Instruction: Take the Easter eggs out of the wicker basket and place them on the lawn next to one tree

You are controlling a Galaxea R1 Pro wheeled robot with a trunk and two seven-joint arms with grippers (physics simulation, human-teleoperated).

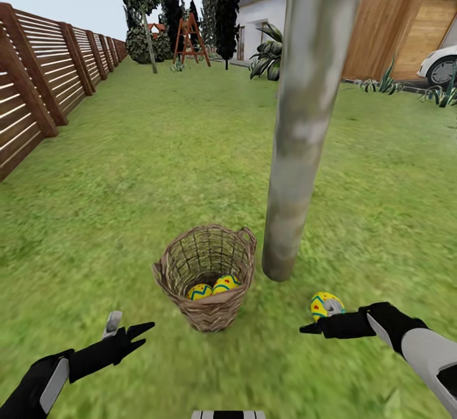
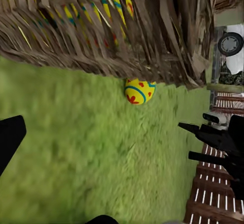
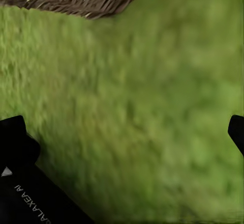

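Note:
The wicker basket (image 1: pixel 206 260) stands on the lawn (image 1: pixel 127 184) just left of the foot of the pale grey tree (image 1: pixel 304 120). Two Easter eggs (image 1: pixel 199 291) (image 1: pixel 226 283) lie inside it. A third egg (image 1: pixel 324 303) rests on the grass near the trunk's base, also seen past the basket wall (image 2: pixel 101 25) as a yellow egg (image 2: pixel 139 90). My right gripper (image 1: pixel 320 319) hovers open just in front of that egg, with only grass between its fingers (image 3: pixel 236 130). Left of the basket, my left gripper (image 1: pixel 129 325) is open and holds nothing.
A brown slat fence (image 1: pixel 38 82) runs along the left side. Far back stand dark trees (image 1: pixel 225 0), a wooden ladder (image 1: pixel 189 38), a spiky plant (image 1: pixel 270 57), a house with a wooden garage (image 1: pixel 406 32) and a white car (image 1: pixel 441 63).

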